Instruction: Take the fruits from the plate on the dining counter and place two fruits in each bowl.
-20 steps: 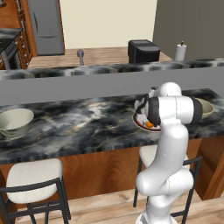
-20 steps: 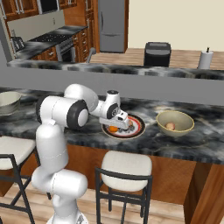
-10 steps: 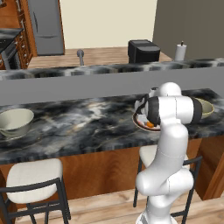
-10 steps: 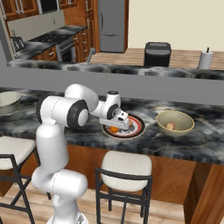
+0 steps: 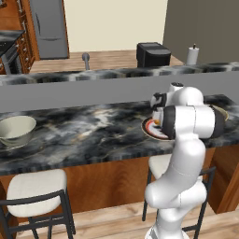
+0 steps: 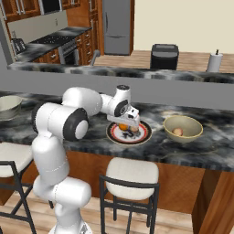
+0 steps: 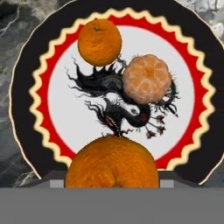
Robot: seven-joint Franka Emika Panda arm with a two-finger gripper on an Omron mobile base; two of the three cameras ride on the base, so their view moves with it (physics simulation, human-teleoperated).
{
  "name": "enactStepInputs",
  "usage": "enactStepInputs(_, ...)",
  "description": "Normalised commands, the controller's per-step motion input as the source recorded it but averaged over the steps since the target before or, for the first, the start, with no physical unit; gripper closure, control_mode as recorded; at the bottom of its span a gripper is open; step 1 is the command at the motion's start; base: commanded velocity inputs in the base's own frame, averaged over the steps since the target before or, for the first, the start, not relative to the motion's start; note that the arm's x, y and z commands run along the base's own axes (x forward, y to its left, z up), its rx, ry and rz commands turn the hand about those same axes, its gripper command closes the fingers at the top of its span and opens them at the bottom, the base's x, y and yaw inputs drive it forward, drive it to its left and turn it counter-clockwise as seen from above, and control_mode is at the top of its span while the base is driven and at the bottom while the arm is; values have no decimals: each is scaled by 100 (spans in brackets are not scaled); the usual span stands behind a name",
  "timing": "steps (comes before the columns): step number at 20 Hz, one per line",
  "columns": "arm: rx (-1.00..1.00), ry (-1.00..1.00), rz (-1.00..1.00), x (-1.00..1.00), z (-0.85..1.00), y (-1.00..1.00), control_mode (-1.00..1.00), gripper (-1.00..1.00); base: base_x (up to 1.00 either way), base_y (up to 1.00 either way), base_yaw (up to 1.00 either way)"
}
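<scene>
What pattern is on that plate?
The plate: white centre with dark swirly drawing, zigzag red band, black outer rim. Clearest in the hand view.

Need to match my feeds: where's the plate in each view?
Left base view: plate right of centre, mostly behind the arm.
Right base view: plate centre, under the hand.
Hand view: plate spans the frame.
Shared landmark: marbled counter.
</scene>
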Motion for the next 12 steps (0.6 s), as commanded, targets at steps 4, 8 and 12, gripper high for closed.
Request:
enactStepInputs(4, 0, -8, 0, -33, 72, -33, -100, 100, 0, 0, 0)
enactStepInputs(8, 0, 0, -9, -18, 39, -62, -100, 100, 0, 0, 0)
enactStepInputs(12, 0, -3, -17, -1, 7, -74, -100, 100, 0, 0, 0)
